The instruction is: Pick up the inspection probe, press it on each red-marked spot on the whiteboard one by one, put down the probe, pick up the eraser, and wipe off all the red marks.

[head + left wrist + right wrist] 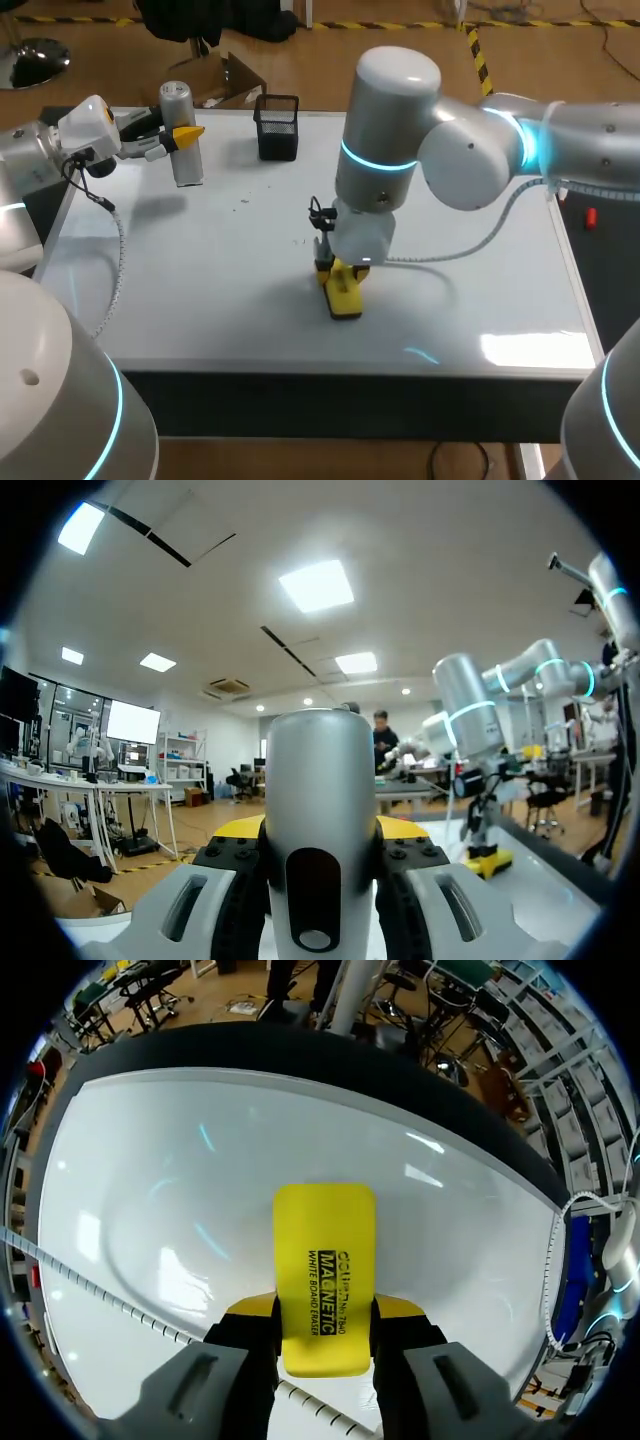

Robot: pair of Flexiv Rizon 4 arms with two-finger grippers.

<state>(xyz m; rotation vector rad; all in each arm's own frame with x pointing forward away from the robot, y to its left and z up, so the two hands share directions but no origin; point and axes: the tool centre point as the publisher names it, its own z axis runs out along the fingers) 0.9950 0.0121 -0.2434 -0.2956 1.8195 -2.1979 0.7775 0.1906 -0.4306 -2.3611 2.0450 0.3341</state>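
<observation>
Gripping the yellow whiteboard eraser (325,1275) from both sides, the right gripper (325,1318) had one yellow-tipped finger pressed against each long edge of the eraser's near end. The eraser lay flat on the whiteboard (220,290) near its middle. The left gripper (178,136) was clamped around the silver inspection probe (186,165) and held it upright over the board's far left part, near a black mesh pen holder (277,128); whether the probe's base touched the board could not be told.
</observation>
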